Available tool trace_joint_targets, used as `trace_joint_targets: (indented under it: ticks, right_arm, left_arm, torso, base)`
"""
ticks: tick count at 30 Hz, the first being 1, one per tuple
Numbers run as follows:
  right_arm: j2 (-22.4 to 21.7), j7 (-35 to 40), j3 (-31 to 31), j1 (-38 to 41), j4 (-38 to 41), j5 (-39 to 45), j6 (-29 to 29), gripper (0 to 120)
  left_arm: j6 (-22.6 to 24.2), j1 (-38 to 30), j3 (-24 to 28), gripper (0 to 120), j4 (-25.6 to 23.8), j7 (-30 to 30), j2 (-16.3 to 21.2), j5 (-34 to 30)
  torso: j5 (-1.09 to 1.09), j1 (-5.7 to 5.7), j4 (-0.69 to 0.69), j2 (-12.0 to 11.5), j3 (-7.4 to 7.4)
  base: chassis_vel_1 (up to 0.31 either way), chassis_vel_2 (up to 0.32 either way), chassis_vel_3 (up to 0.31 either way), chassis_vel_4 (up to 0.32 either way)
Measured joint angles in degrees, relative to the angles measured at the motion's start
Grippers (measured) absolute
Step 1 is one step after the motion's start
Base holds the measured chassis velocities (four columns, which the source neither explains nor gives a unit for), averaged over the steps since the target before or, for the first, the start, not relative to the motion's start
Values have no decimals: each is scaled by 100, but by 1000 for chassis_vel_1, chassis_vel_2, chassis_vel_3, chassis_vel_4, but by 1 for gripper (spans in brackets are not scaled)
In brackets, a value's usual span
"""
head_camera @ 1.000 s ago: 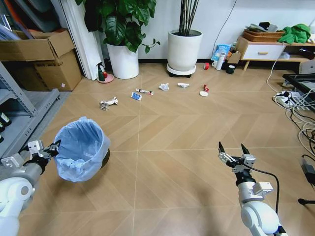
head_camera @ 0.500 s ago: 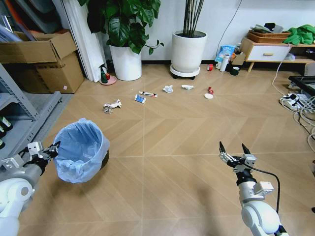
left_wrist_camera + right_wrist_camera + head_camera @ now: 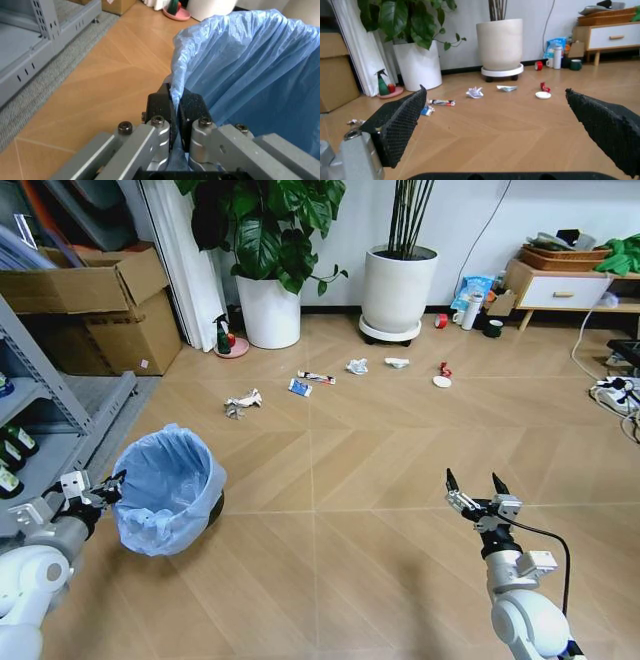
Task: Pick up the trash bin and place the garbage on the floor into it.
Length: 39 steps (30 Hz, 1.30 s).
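The trash bin, a dark bin lined with a crinkled light-blue bag, is at my lower left. My left gripper is shut on the bag's rim, its fingers pinching the plastic. The garbage lies on the floor ahead: a paper wad, a blue-white tube box, another wad, a red wrapper and a white lid. My right gripper is open and empty at lower right, well short of the litter.
Two white plant pots stand by the far wall, a spray bottle beside the left one. Cardboard boxes and a metal shelf line the left. A low cabinet, bottles, a mug and cables are at the right.
The whole view has shifted right and down, so the camera moved. Both grippers keep their places in view, and the left stays shut on the bin's bag.
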Motion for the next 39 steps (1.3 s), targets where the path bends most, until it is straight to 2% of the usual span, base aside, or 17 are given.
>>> trace_joint_targets:
  ticks: [14,39]
  right_arm:
    - [-9,-26,3,-11,8,26,20,100]
    - [-7,-60,7,-8,-7,59,29,100]
  left_arm:
    - [-6,38,29,0,-33,3,-37,34]
    - [-11,-1,70,0,27,8,-52,59]
  torso:
    - [-2,0,-1,0,0]
    - [0,0,-1,0,0]
  base:
    - [-93,238,105,-237]
    - [-155,239,155,-231]
